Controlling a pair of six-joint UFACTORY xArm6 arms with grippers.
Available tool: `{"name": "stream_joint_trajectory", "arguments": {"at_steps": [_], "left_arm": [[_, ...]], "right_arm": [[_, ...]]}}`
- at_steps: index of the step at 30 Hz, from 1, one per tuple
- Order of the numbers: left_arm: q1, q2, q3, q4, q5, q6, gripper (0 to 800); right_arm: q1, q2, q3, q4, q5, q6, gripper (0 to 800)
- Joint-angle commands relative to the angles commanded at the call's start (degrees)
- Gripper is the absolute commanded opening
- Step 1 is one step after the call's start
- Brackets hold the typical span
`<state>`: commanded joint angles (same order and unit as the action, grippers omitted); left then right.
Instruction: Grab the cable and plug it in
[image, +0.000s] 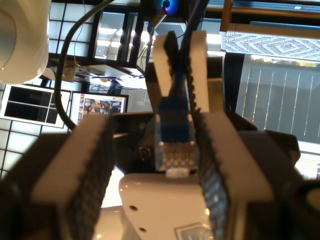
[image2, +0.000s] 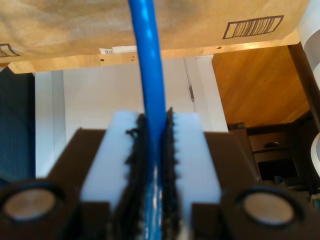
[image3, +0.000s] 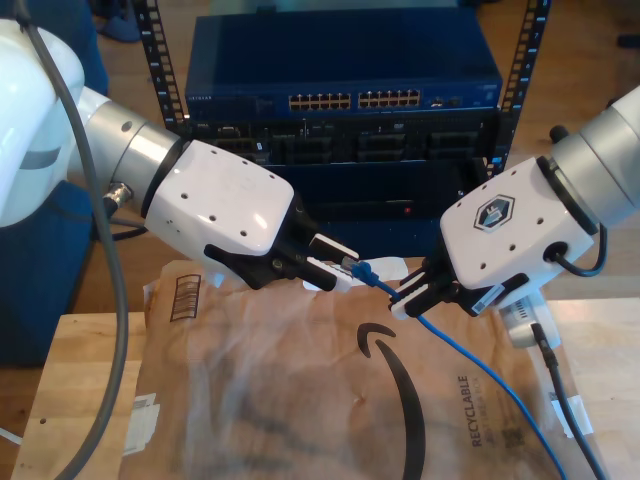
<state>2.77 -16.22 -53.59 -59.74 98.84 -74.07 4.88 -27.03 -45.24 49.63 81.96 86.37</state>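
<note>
**Blue cable held between two grippers**

The cable (image3: 470, 372) is clamped in my second gripper (image3: 412, 293), jaws closed on the cord. Its clear plug (image: 175, 152) lies between the spread fingers of my first gripper (image3: 335, 265), above the brown paper (image3: 300, 400).

open gap before switch (image3: 345, 60) ports

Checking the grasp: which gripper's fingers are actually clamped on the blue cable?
My second gripper, fingers shut tight on the cable; my first gripper has its fingers standing apart around the clear plug.
</note>
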Motion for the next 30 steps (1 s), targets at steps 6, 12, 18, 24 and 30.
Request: {"name": "stream_joint_trajectory", "arguments": {"at_steps": [6, 12, 18, 24, 30], "left_arm": [[0.0, 0.0, 0.1, 0.0, -0.3, -0.1, 79], [0.1, 0.1, 0.4, 0.0, -0.4, -0.4, 3], [0.4, 0.4, 0.4, -0.1, -0.2, -0.8, 3], [0.3, 2.5, -2.2, -2.1, 1.7, -4.9, 3], [1.1, 6.8, -7.7, -6.5, 6.5, -8.1, 3]], "right_arm": [[0.1, 0.1, 0.0, 0.0, 0.1, -0.1, 22], [0.3, 0.0, 0.0, 0.0, 0.2, -0.1, 341], [0.1, -1.2, -0.4, 0.0, -0.6, -2.6, 794], [0.0, -9.1, -1.1, 0.1, -6.6, -5.8, 796], [1.3, -16.1, -3.8, -0.1, -16.0, -12.6, 796]]}}
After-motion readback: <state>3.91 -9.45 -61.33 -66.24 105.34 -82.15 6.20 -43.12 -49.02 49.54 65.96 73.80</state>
